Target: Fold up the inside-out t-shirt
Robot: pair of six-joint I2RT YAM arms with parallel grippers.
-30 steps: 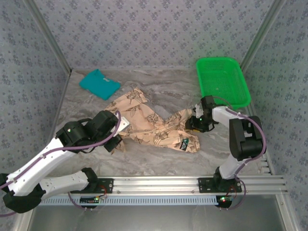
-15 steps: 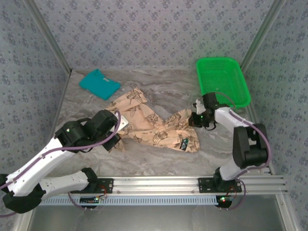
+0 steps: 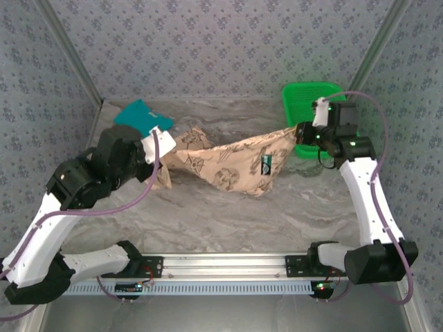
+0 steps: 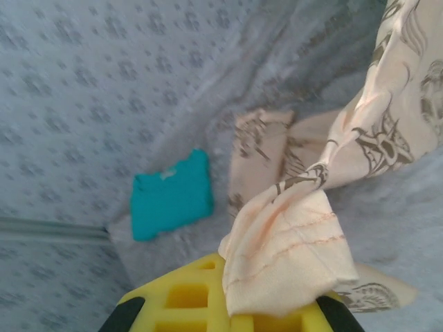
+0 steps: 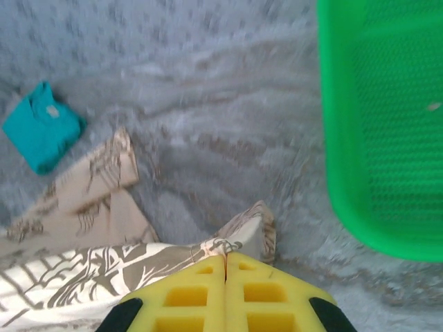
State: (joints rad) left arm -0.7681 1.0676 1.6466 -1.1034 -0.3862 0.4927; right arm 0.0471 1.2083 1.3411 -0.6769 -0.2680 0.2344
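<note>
The inside-out t-shirt [image 3: 232, 162], peach-beige with dark brown nautical prints, hangs stretched in the air between my two grippers. Its small dark label [image 3: 265, 164] faces the camera and its lowest fold sags toward the table. My left gripper [image 3: 163, 144] is shut on the shirt's left end. In the left wrist view a bunched, pale hem [image 4: 284, 256] spills over the yellow fingers [image 4: 181, 294]. My right gripper [image 3: 302, 132] is shut on the right end, beside the basket. In the right wrist view the shut gripper [image 5: 226, 261] pinches a printed edge [image 5: 239, 238], and the cloth runs off to the left.
A plain teal folded shirt [image 3: 138, 115] lies at the back left, also seen as the teal shirt [image 4: 172, 196] and teal shirt [image 5: 40, 126]. A green mesh basket [image 3: 304, 92] stands at the back right, close behind the right gripper, its rim [image 5: 339, 138] near. Patterned walls enclose the grey marbled table [image 3: 228, 221].
The right gripper shut on the shirt's right edge. Both arms then rose and moved back and apart, lifting the shirt off the table and stretching it between them.
</note>
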